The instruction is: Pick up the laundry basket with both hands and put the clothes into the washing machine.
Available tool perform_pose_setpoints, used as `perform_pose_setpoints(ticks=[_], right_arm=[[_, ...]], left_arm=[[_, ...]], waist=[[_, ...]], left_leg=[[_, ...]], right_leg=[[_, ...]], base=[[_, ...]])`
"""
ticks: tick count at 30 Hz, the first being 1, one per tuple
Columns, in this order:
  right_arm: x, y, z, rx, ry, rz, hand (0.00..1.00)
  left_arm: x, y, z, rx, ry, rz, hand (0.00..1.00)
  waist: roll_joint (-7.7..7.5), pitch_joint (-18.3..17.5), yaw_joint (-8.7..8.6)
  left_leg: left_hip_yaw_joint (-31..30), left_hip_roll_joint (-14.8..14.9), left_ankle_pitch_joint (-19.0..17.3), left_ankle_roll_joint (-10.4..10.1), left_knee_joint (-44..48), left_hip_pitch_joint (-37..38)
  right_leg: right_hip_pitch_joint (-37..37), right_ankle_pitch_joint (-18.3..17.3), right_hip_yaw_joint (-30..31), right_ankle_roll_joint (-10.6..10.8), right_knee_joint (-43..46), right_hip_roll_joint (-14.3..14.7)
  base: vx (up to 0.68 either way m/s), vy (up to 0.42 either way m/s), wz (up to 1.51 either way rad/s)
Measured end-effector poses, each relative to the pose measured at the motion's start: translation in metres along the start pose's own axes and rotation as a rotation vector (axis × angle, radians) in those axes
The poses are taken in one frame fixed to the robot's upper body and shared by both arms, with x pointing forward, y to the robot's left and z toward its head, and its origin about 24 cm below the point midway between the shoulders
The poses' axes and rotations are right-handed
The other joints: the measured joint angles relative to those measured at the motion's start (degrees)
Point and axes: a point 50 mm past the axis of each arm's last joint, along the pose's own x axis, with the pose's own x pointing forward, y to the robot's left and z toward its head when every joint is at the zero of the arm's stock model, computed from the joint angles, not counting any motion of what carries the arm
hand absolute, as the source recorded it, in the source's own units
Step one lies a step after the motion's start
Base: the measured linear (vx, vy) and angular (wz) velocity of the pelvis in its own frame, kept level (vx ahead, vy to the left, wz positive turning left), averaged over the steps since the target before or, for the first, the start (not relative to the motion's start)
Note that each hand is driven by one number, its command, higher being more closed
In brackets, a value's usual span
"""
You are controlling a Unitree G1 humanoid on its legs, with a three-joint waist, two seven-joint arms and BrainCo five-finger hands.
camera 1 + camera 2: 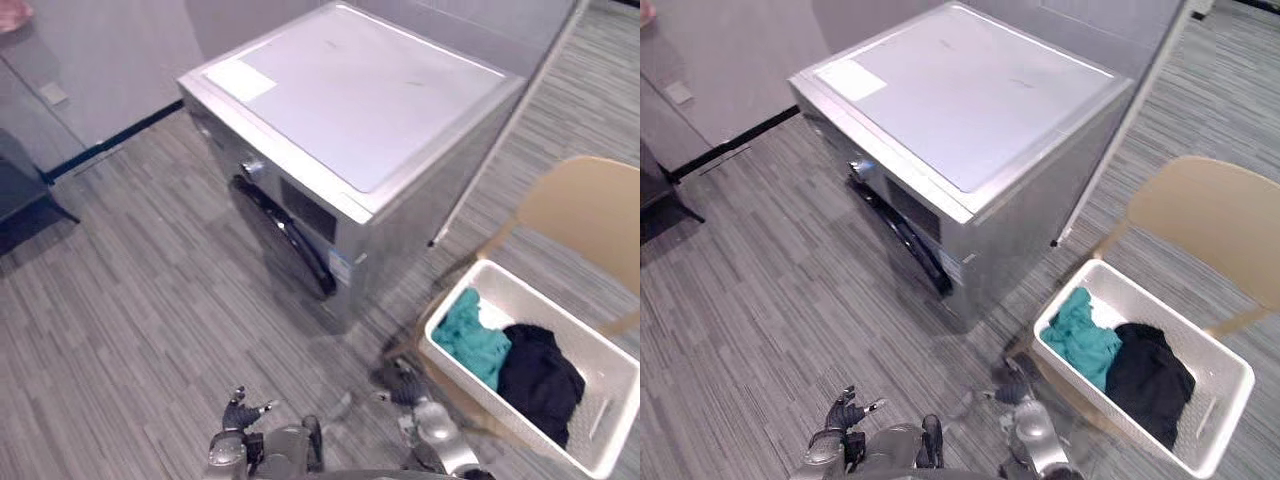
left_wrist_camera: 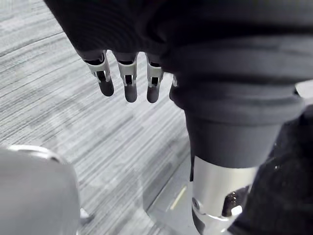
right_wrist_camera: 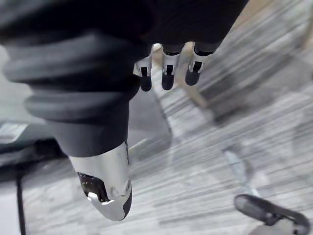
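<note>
A white laundry basket [image 1: 605,400] rests on a tan chair [image 1: 585,205] at the right. It holds a teal cloth [image 1: 472,338] and a black cloth [image 1: 540,380]. The grey washing machine [image 1: 360,100] stands ahead at the centre, its dark round door [image 1: 285,235] facing the left. My left hand [image 1: 240,410] hangs low over the floor, well left of the basket; its fingers [image 2: 129,88] are straight and hold nothing. My right hand [image 1: 400,385] hovers just left of the basket's near corner, apart from it, with fingers [image 3: 167,73] straight and empty.
Grey striped floor [image 1: 150,320] spreads to the left of the machine. A dark piece of furniture [image 1: 20,195] stands at the far left by the wall. A pale slanted bar [image 1: 500,130] runs down beside the machine's right side.
</note>
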Motion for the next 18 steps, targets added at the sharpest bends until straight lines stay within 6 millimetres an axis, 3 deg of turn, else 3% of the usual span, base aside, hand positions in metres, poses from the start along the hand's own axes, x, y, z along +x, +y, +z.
perform_pose_setpoints(ticks=[2, 3, 4, 5, 6, 7, 9, 10, 11, 12, 13, 14, 18], right_arm=[[0.008, 0.002, 0.032, -0.011, -0.106, 0.01, 0.0], [0.01, 0.001, 0.038, -0.015, -0.124, 0.008, 0.0], [0.014, -0.002, 0.051, -0.023, -0.162, 0.0, 0.0], [0.016, -0.002, 0.059, -0.027, -0.184, -0.001, 0.0], [0.019, -0.009, 0.07, -0.049, -0.223, -0.019, 0.0], [0.022, -0.014, 0.081, -0.079, -0.256, -0.035, 0.0], [0.023, -0.006, 0.094, -0.121, -0.298, -0.002, 0.0], [0.022, 0.001, 0.1, -0.113, -0.315, 0.013, 0.0], [0.022, 0.004, 0.102, -0.104, -0.32, 0.017, 0.0], [0.022, 0.005, 0.109, -0.098, -0.34, 0.011, 0.0], [0.023, 0.004, 0.116, -0.101, -0.36, -0.004, 0.0], [0.025, 0.002, 0.125, -0.11, -0.385, -0.015, 0.0], [0.028, -0.014, 0.14, -0.059, -0.416, -0.108, 0.0]], left_arm=[[0.001, 0.006, 0.002, 0.017, -0.011, 0.009, 0.0], [0.001, 0.005, 0.003, 0.017, -0.014, 0.007, 0.0], [0.002, 0.002, 0.006, 0.016, -0.022, -0.002, 0.0], [0.003, -0.001, 0.009, 0.025, -0.03, -0.013, 0.0], [0.004, -0.01, 0.014, 0.032, -0.041, -0.038, 0.0], [0.002, -0.023, 0.017, 0.028, -0.057, -0.072, 0.0], [0.001, -0.03, 0.016, 0.027, -0.058, -0.087, 0.0], [0.001, -0.031, 0.018, 0.036, -0.065, -0.091, 0.0], [0.001, -0.03, 0.018, 0.039, -0.07, -0.089, 0.0], [0.001, -0.028, 0.018, 0.043, -0.078, -0.086, 0.0], [-0.001, -0.029, 0.015, 0.041, -0.068, -0.087, 0.0], [-0.001, -0.028, 0.012, 0.043, -0.061, -0.085, 0.0], [0.0, -0.024, 0.012, 0.052, -0.061, -0.078, 0.0]], waist=[[0.1, 1.01, 0.01], [-0.02, 1.12, 0.03], [-0.17, 1.71, 0.02], [-0.49, 1.95, -0.03], [-0.01, 2.42, -0.24], [1.07, 2.58, 0.54], [1.95, 2.46, 1.38], [1.57, 2.63, 1.44], [1.2, 2.65, 1.54], [1.0, 2.61, 1.52], [1.9, 2.05, 1.43], [2.05, 1.8, 2.05], [1.22, 1.4, 3.15]], left_leg=[[-2.72, -0.58, 0.06, 0.09, -2.77, 3.49], [-3.18, -0.71, 0.06, 0.09, -3.08, 3.93], [-4.65, -1.14, 0.08, 0.06, -3.02, 4.37], [-5.65, -1.85, 0.18, -0.15, -2.86, 4.34], [-7.79, -2.35, 0.34, -0.46, -2.52, 4.41], [-8.64, -2.12, 1.24, -1.92, -2.84, 3.87], [-8.84, -1.36, 1.97, -3.1, -3.26, 3.63], [-10.03, -1.61, 2.28, -4.33, -0.64, 2.36], [-10.1, -1.73, 1.32, -3.72, -0.55, 2.05], [-10.43, -1.37, 1.97, -4.41, -5.6, 3.11], [-10.96, -0.3, 7.05, -5.72, -10.83, 4.05], [-11.67, 0.57, 8.91, -4.8, -12.23, 4.78], [-15.4, -1.44, 9.41, -4.15, -11.8, 4.33]], right_leg=[[-0.83, -6.03, 5.05, 1.51, -1.71, 10.33], [-1.07, -6.53, 5.58, 1.56, -3.42, 12.3], [-1.61, -6.74, 6.91, 1.45, -8.17, 16.26], [-1.76, -5.93, 7.36, 1.37, -11.89, 17.62], [-0.76, -4.02, 6.52, -0.36, -13.88, 17.82], [0.33, -3.37, 5.88, -0.74, -15.85, 18.05], [2.01, -2.4, 4.83, -1.36, -19.33, 18.87], [4.97, -1.46, 3.68, -2.03, -22.46, 18.48], [6.49, -1.27, 3.29, -1.89, -23.78, 18.21], [8.44, -1.05, 2.68, -1.57, -24.83, 18.04], [9.72, -1.02, 1.77, -1.45, -25.59, 18.63], [10.98, -1.14, 1.76, -0.87, -26.59, 19.16], [14.68, -0.42, -2.17, 0.28, -30.49, 17.92]], base=[[0.26, 0.064, 0.65], [0.22, -0.012, 0.68], [0.16, -0.054, 0.61], [0.24, -0.093, 0.93], [0.24, -0.076, 0.77], [0.22, -0.06, 0.53], [0.2, -0.058, 0.22], [0.17, -0.048, 0.39], [0.14, -0.047, 0.52], [0.12, -0.033, 0.42], [0.14, 0.014, 0.29], [0.12, 0.053, 0.22], [0.08, 0.06, 0.55]])
